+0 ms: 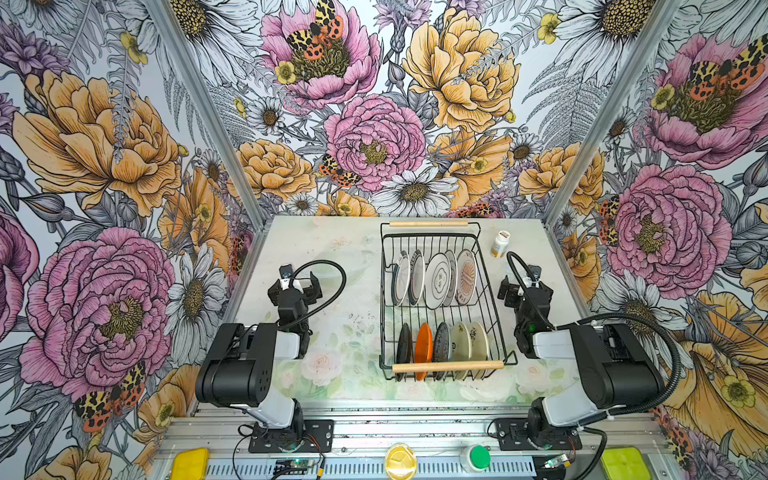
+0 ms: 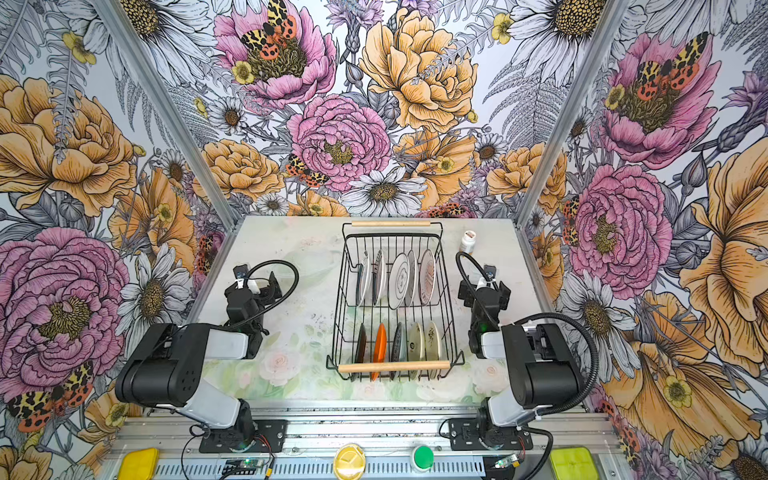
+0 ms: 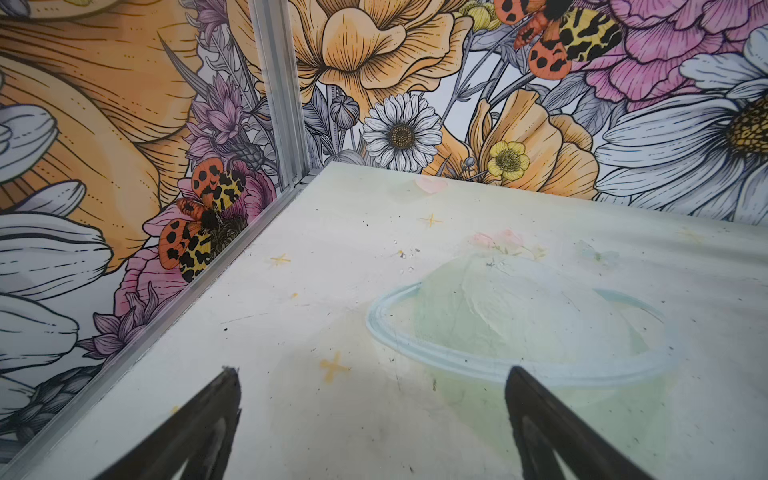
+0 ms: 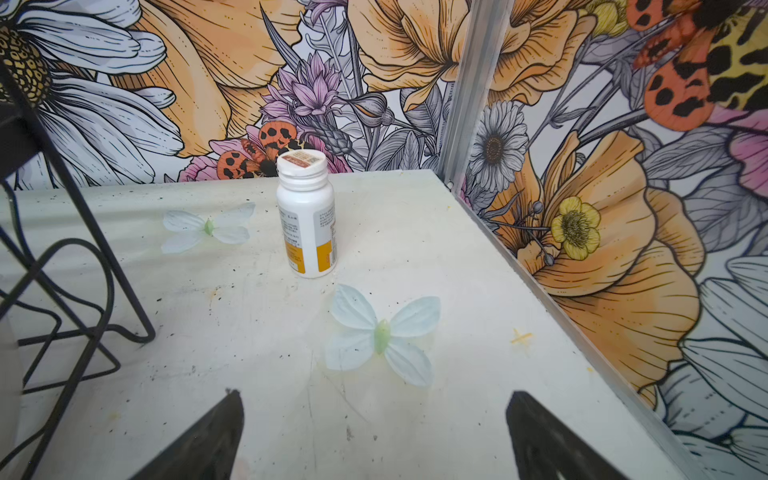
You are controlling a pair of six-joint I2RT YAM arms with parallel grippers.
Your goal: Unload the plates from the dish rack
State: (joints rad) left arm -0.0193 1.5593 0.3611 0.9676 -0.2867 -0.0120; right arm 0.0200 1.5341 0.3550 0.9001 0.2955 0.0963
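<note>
In both top views the dish rack (image 1: 440, 316) is found right of centre on the tabletop (image 1: 332, 249), with all the plates (image 1: 437, 281) stood on edge inside it in two rows. The plates overlap, so most faces are half covered, and the lower row's bottoms are hidden behind the near wooden handle (image 1: 448, 366). In the right wrist view only a wire corner of the dish rack (image 4: 104, 249) is caught at the left edge. The left claw (image 3: 372, 374) and right claw (image 4: 374, 395) are released and empty, their fingers cut off by the lower frame edge. Bare tabletop is seen left of the rack. On its right only a narrow strip shows, with a pill bottle (image 4: 306, 216) standing apart at the upper right.
</note>
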